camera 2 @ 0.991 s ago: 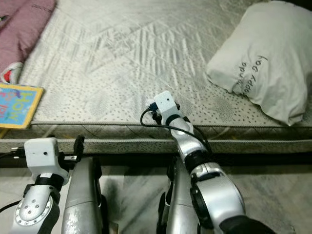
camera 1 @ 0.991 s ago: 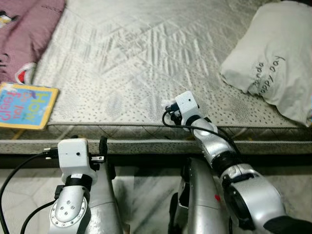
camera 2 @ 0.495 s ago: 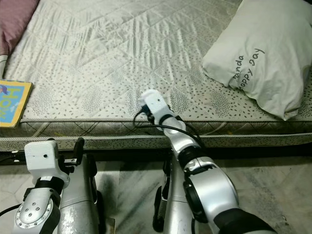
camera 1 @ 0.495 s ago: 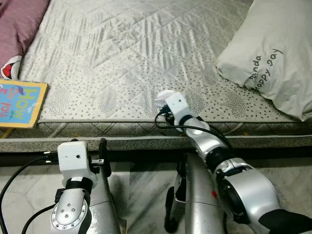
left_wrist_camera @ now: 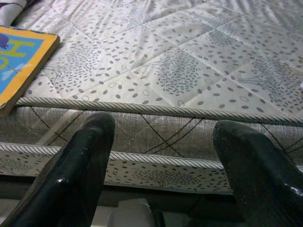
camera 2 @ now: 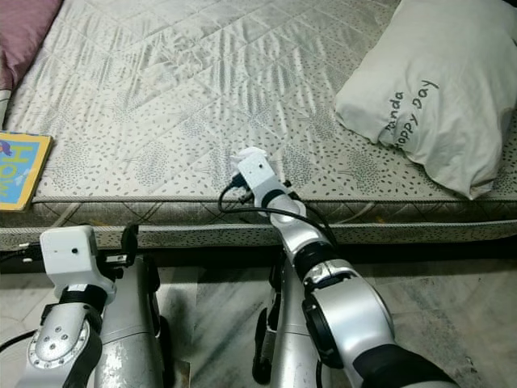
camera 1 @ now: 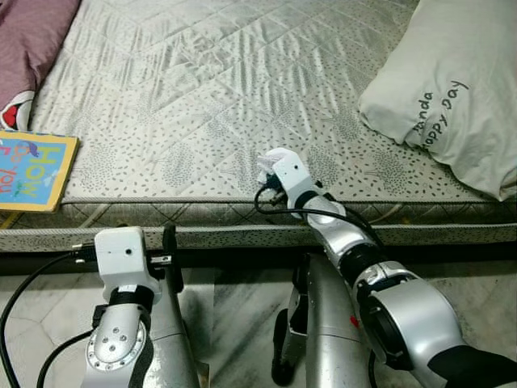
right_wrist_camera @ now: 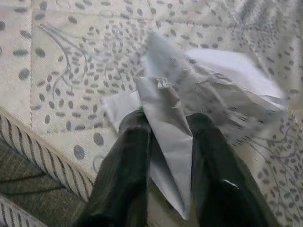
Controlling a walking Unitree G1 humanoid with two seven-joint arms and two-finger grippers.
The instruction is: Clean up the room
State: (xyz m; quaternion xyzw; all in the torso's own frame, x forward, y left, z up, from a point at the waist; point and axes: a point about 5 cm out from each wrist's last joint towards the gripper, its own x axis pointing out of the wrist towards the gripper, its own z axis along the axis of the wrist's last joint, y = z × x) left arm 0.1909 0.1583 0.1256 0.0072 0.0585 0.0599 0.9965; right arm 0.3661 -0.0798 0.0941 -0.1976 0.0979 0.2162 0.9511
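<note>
- A crumpled white wrapper (right_wrist_camera: 189, 99) lies on the bed (camera 1: 210, 105) near its front edge, pinched between the right claw (right_wrist_camera: 165, 142) fingers.
- The left claw (left_wrist_camera: 161, 156) hangs wide open in front of the mattress edge.
- A book (camera 1: 32, 170) sits far left, a pillow (camera 1: 444, 97) far right.

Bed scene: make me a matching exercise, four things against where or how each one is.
Things:
1. crumpled paper
2. book
3. pillow
4. left gripper

States:
A. lying at the mattress's left edge
B. open, in front of the mattress edge
C. pinched by the right gripper
D. resting on the mattress's right side

Pairs: 1-C, 2-A, 3-D, 4-B
</note>
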